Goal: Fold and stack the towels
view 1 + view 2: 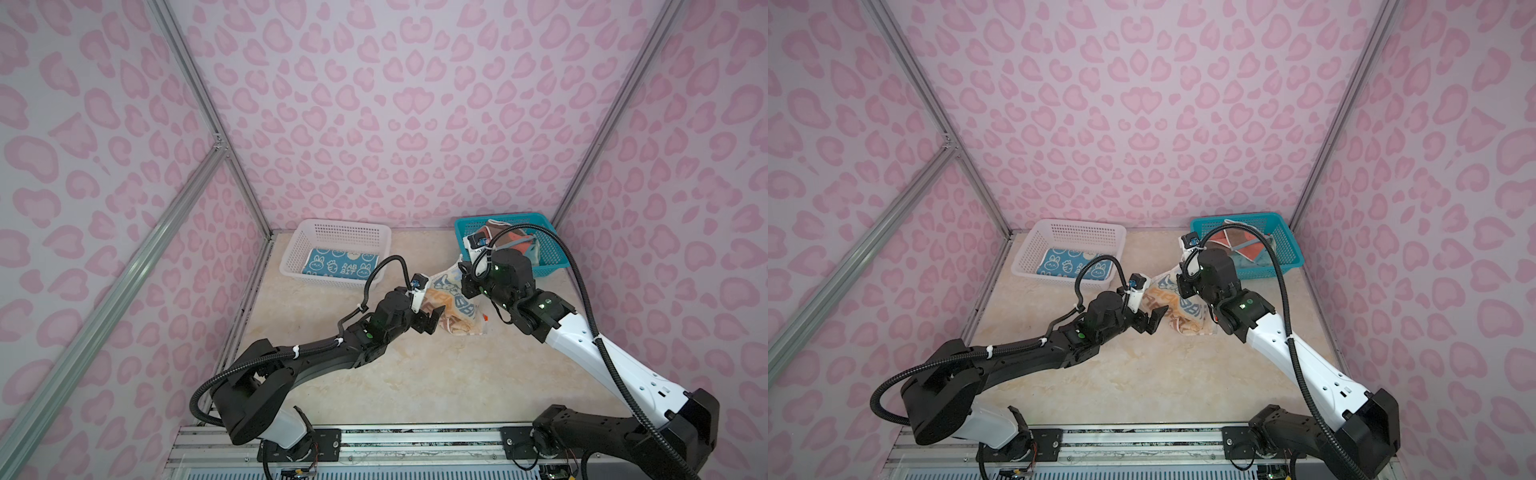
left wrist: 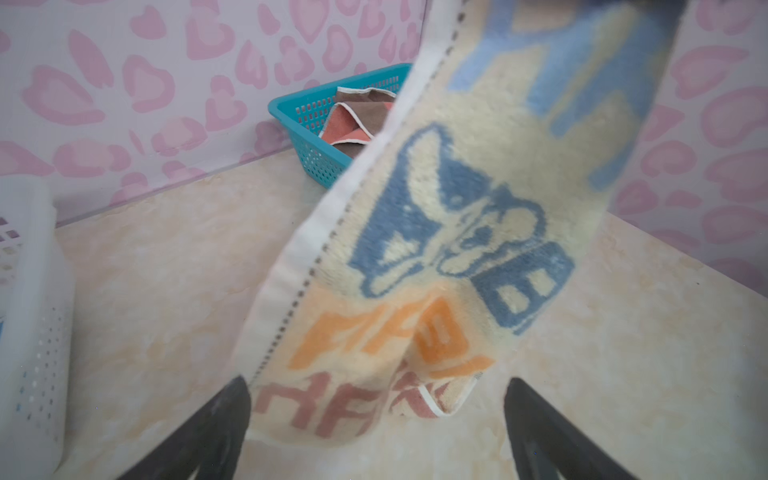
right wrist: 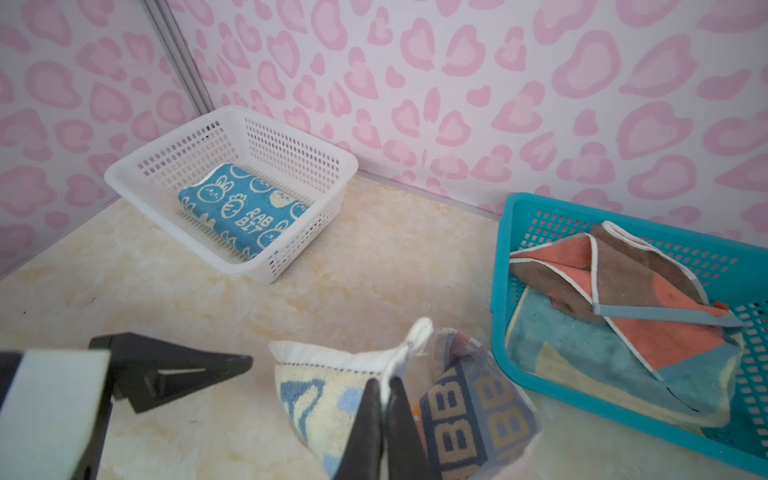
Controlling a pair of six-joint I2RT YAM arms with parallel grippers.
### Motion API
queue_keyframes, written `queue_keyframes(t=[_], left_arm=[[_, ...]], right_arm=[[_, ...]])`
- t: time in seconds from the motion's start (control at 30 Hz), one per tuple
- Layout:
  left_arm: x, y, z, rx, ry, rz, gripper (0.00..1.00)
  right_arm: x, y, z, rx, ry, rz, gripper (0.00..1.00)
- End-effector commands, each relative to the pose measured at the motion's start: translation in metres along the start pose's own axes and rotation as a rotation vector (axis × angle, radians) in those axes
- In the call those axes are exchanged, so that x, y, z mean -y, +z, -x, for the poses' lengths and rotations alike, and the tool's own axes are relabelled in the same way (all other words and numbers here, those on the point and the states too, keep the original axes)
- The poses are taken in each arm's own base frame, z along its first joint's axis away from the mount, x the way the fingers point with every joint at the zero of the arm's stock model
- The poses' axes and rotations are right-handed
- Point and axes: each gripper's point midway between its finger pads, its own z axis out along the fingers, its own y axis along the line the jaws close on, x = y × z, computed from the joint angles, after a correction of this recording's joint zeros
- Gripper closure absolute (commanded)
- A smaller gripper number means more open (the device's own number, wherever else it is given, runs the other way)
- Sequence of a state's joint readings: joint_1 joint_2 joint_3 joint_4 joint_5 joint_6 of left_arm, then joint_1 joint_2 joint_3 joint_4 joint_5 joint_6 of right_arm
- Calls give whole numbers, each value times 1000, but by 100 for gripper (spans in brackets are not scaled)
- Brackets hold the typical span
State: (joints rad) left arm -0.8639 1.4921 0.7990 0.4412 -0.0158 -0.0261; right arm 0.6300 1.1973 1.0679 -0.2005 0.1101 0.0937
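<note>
1. Surface (image 1: 415, 374): pale marbled top, bare in the near half, with both arms reaching over it.
2. Left claw (image 1: 433, 320): black, jaws spread wide and holding nothing. It hovered just beside the lower end of item 3, which the left wrist view showed between its fingers.
3. Cream terry towel with blue and orange lettering (image 1: 453, 309): hung slanting from one upper corner near mid-surface, in front of the teal basket. Its crumpled lower end appeared to rest on the surface. It was unfolded and not yet stacked.
4. Right claw (image 3: 384, 390): black, jaws pinched together on the white hem at the raised corner of item 3.
5. White perforated plastic basket (image 3: 291, 153): stood at the far left and held the blue towel with white rabbits (image 3: 245, 208), folded flat as the only layer seen there.
6. Teal perforated plastic basket (image 3: 500, 282): stood at the far right and held the orange-brown towel with white edging (image 3: 665, 307), loose on top of the teal towel with pale-yellow back (image 3: 602, 365).
7. Step, as judged: spreading item 3 before folding.
8. Next move, as judged: the left claw would need to close on a free corner or edge so the cloth can be drawn taut and laid flat.
</note>
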Motion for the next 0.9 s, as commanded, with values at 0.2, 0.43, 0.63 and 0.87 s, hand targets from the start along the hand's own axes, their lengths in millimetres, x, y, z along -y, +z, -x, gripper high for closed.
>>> queue_keyframes(t=[0.2,0.43,0.63,0.87], left_arm=[[-24,-26,-1,-64,11,-35,2],[-30,-29,-31,-171,25,-7,2],[-37,-28,-56,-288,66,22,1],[-44,-19,-83,-449,6,68,4]], right_arm=[[14,-1,-91,-97,20,-77,100],[58,-14,-194,-261,223,-330,100],[69,-34,-207,-260,242,-380,68],[61,-51,-162,-149,142,-291,47]])
